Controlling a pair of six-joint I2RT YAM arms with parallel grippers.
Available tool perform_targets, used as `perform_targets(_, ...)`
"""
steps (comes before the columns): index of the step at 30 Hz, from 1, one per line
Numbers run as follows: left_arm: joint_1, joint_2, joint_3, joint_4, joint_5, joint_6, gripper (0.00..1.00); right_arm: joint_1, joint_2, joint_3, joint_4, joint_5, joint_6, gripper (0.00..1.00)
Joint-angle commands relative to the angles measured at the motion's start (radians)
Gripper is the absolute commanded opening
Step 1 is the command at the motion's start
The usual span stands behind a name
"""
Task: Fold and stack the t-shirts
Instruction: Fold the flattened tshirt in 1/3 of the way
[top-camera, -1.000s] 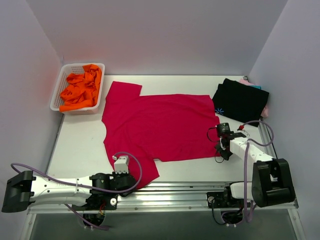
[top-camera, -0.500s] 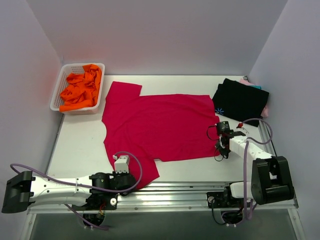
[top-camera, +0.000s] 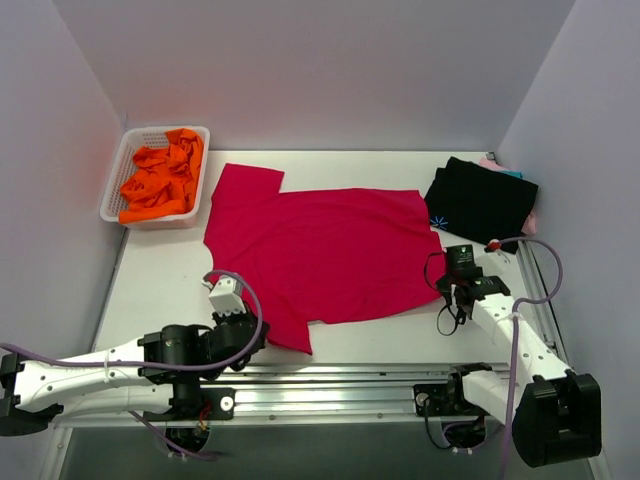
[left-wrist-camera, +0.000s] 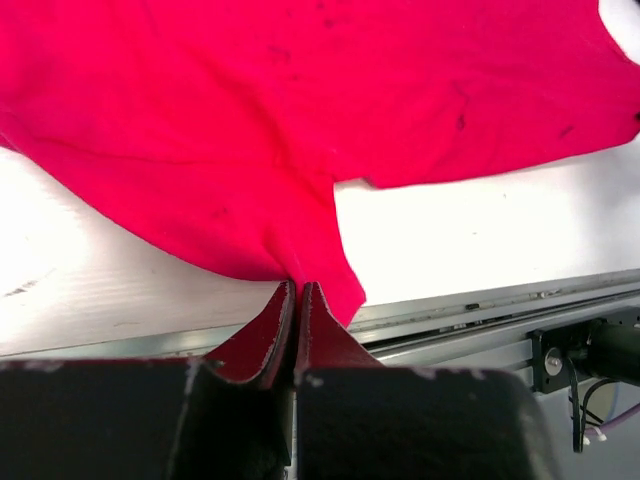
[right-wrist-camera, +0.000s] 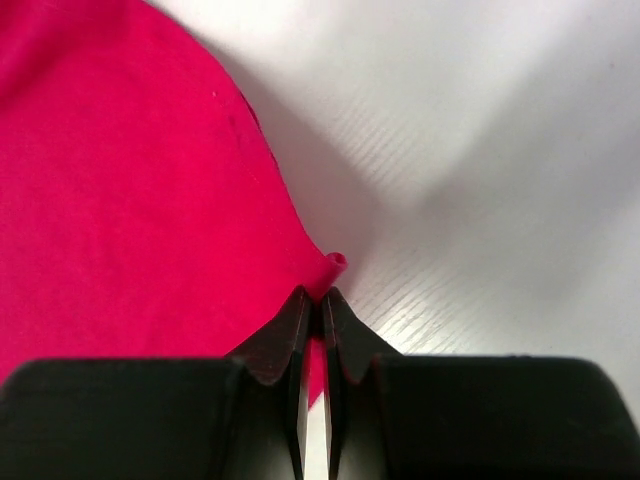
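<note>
shirt: large crimson-red cloth t-shirt (top-camera: 330, 250) lies spread on the white table (top-camera: 160, 285), ahead of both arms | left gripper (left-wrist-camera: 297, 290): clamped tight on the near sleeve edge | right gripper (right-wrist-camera: 312, 295): pinching the shirt's edge at its tips | beyond right gripper: folded black tee (top-camera: 482, 203) | far off left: white plastic basket (top-camera: 112, 190)

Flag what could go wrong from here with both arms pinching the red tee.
1. The right fingers pinch only a thin edge tip of the crimson-red cloth t-shirt; it may slip out on lifting.
2. The left fingers grip its near corner beside the metal rail; trailing cloth could snag there.
3. The folded black cloth t-shirt lies close to its far right corner; a sweeping fold might disturb it.
</note>
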Motion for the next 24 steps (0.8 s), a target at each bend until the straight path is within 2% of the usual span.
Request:
perform_targets(1,0.01,0.008,0.11,-0.132,-0.071,0.037,0.02,-0.003,-0.067,0.052,-0.035,0.006,-0.024,0.0)
perform_targets(9,0.05,0.022,0.223,-0.219,-0.141,0.07,0.02,-0.003,-0.09,0.104,-0.026,-0.017,-0.047,0.0)
perform_targets(13,0.102,0.01,0.252,-0.164,-0.163,0.146,0.02,-0.003,-0.068,0.104,0.02,-0.034,-0.047,0.0)
perform_targets(18,0.254,0.054,0.302,-0.034,-0.131,0.278,0.02,-0.003,0.005,0.121,0.072,-0.039,-0.041,0.0)
perform_targets(20,0.308,0.1,0.318,0.041,-0.071,0.349,0.02,-0.004,0.037,0.132,0.095,-0.045,-0.04,0.0)
perform_targets(23,0.442,0.192,0.342,0.136,0.056,0.445,0.02,-0.003,0.077,0.167,0.11,-0.039,-0.041,0.0)
perform_targets(24,0.519,0.221,0.35,0.155,0.094,0.473,0.02,-0.003,0.09,0.179,0.112,-0.04,-0.041,0.0)
